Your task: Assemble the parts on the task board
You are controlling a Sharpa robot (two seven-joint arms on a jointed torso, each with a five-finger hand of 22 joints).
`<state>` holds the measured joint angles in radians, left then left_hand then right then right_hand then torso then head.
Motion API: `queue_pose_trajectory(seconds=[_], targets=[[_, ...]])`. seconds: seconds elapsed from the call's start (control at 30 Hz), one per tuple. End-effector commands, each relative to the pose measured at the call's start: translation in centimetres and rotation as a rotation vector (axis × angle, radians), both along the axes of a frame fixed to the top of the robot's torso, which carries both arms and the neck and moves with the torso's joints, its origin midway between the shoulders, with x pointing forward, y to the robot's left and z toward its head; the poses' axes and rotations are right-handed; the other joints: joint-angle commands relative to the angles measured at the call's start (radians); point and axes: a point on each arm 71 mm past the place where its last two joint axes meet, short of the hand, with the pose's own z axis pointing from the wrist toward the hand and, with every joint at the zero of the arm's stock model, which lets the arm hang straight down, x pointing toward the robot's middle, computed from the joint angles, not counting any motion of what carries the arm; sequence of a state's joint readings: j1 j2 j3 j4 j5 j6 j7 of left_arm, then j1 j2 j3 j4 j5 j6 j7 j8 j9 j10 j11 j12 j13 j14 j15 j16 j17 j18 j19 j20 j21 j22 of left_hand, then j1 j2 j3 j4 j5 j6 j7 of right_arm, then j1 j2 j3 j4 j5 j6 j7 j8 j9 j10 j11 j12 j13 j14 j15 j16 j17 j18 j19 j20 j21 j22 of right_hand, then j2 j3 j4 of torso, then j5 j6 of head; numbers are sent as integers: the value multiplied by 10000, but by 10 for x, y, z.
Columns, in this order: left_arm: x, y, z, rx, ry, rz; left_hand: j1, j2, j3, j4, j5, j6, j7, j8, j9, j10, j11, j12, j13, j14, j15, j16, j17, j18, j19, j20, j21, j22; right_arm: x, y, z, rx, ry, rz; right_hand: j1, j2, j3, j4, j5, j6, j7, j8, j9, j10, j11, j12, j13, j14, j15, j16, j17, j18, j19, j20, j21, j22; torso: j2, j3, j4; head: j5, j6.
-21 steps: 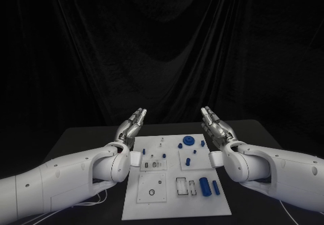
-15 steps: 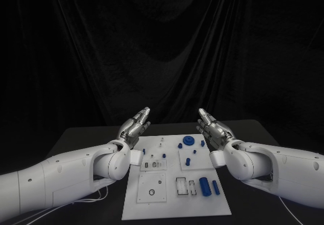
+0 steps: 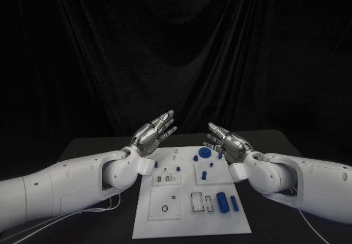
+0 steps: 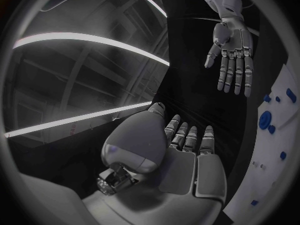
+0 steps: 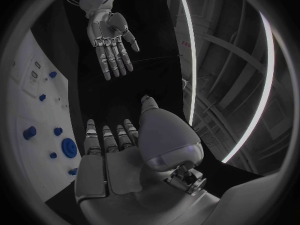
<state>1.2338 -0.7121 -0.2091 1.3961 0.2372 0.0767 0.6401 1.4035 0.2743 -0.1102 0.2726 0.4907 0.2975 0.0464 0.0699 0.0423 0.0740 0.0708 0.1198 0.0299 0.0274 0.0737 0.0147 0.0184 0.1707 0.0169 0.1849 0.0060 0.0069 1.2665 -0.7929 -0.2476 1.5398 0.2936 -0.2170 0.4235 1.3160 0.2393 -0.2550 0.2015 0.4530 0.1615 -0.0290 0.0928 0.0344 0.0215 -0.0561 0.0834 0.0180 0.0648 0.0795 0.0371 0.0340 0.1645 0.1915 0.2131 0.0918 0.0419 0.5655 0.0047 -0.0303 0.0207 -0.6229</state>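
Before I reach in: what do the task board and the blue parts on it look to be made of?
Task board: matte white, flat, no glare; likely plastic, possibly painted sheet. Blue parts, such as the big cylinder and round knob: uniform opaque blue with a dull sheen, probably moulded or printed plastic. Neither is certain from the look alone.

The left arm [image 3: 66,188] runs out of the head view at the lower left edge, and the right arm [image 3: 308,183] at the lower right. On the task board [image 3: 192,223], the small parts [image 3: 212,164] in the upper middle are too small to tell their shapes. In both wrist views the circle's rim cuts off most of the board. The black table [image 3: 88,147] fades into the dark curtain at its far edge.
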Motion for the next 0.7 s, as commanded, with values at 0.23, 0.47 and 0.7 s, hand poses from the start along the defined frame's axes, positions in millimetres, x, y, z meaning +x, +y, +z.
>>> queue_pose_trajectory(seconds=[0.23, 0.47, 0.7], targets=[[-11, 77, 18, 1500, -3595, -183, 383, -92, 216, -344, 172, 629, 12, 255, 82, 299, 378, 533, 87, 209, 212, 113, 89, 93, 91, 200, 107, 48, 0, -68, 47, -3754, -3319, 1417, 2222, -8, 1291, -1892, 930, 2123, 672, 911, 423, 849, 861, 3297, 363, 3162, 244, 1742, 1087, 183, 3907, -53, 1402, 422, 635, -242, 298, -452, -2252], [-9, 88, 18, 1714, -3796, 131, 395, -83, 243, -357, 218, 707, 22, 278, 90, 310, 409, 557, 86, 204, 231, 106, 86, 87, 79, 210, 98, 42, 7, -71, 68, -6196, -4379, 2048, 2218, -158, 1417, -2140, -161, 3167, 883, 1184, 714, 1656, 1056, 4867, 456, 4618, 282, 2535, 1458, 153, 5101, -118, 1848, 575, 1144, -354, 403, -662, -2094], [-10, 96, 20, 1781, -3960, 418, 369, -80, 250, -324, 213, 806, 41, 308, 99, 331, 437, 605, 86, 168, 224, 81, 69, 71, 34, 175, 70, 23, 10, -70, 78, -8733, -5708, 2148, 2315, -536, 1618, -2211, -1389, 4379, 1157, 1333, 928, 2824, 1414, 5541, 481, 6773, 273, 3586, 1702, 135, 6938, -226, 2686, 995, 1350, -417, 441, -681, -1986]])
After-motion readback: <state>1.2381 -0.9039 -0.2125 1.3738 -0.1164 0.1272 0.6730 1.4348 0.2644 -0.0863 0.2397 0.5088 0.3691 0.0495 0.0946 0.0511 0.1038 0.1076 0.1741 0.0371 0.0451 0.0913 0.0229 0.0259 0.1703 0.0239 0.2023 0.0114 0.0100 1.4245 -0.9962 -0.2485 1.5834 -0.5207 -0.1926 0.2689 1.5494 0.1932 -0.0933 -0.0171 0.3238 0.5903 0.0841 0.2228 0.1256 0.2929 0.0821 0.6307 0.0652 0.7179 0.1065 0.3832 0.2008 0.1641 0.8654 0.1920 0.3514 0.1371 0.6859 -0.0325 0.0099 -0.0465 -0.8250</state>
